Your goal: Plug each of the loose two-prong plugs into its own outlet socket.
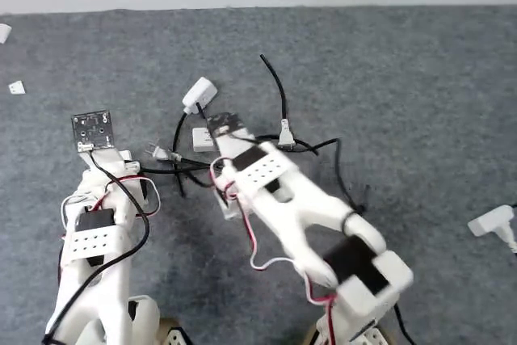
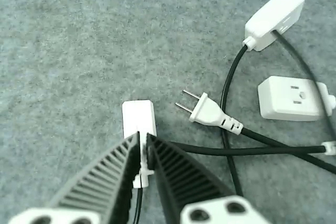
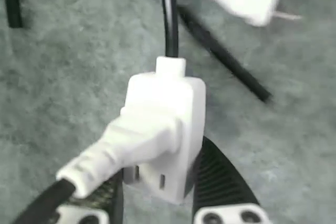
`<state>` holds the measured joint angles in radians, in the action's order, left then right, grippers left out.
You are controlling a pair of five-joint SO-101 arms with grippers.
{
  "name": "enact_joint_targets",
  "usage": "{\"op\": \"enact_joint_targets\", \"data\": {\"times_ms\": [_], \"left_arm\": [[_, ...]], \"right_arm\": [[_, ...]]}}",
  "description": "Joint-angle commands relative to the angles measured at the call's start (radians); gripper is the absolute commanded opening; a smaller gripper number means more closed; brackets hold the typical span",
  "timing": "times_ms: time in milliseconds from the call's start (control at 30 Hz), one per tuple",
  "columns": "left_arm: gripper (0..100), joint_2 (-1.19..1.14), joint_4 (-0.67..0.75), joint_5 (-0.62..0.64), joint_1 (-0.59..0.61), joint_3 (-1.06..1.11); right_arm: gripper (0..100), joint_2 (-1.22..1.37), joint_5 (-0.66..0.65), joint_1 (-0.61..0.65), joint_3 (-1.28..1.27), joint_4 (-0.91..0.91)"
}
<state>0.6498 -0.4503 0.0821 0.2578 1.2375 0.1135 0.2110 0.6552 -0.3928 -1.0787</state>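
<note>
Carefully, with left gripper pinched shut above block just off plug prongs, square prongs to slots before pushing. With right gripper clamped round socket, already filled, near plug, hold steady against cord tug.

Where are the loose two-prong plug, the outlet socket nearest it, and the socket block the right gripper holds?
loose two-prong plug (image 2: 209, 114), left wrist view, body behind prongs.
nearest outlet socket (image 2: 290, 98), left wrist view, slotted face.
held socket block (image 3: 184, 103), right wrist view, white side.
</note>
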Motion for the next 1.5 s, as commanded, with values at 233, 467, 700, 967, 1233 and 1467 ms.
{"op": "enact_joint_targets", "data": {"times_ms": [233, 467, 700, 967, 1233, 1467], "left_arm": [[1, 0.020, 0.028, 0.012, -0.003, -0.050], [2, 0.018, 0.025, 0.008, -0.035, -0.045], [2, 0.018, 0.023, 0.008, -0.035, -0.045], [2, 0.018, 0.011, 0.008, -0.037, -0.045], [2, 0.018, 0.011, 0.003, -0.078, -0.031], [15, 0.017, -0.140, -0.031, -0.078, -0.090]], "right_arm": [[0.9, -0.550, -0.183, -0.375, -0.141, -0.117], [0.9, -0.674, -0.235, -0.868, -0.221, -0.174], [0.9, -0.535, -0.338, -1.274, -0.315, 0.047], [9.3, -0.231, -0.400, -1.382, -0.262, 0.223], [22.5, -0.249, -0.391, -1.374, -0.106, 0.010], [18.3, -0.587, -0.313, -1.340, -0.028, -0.255]]}}
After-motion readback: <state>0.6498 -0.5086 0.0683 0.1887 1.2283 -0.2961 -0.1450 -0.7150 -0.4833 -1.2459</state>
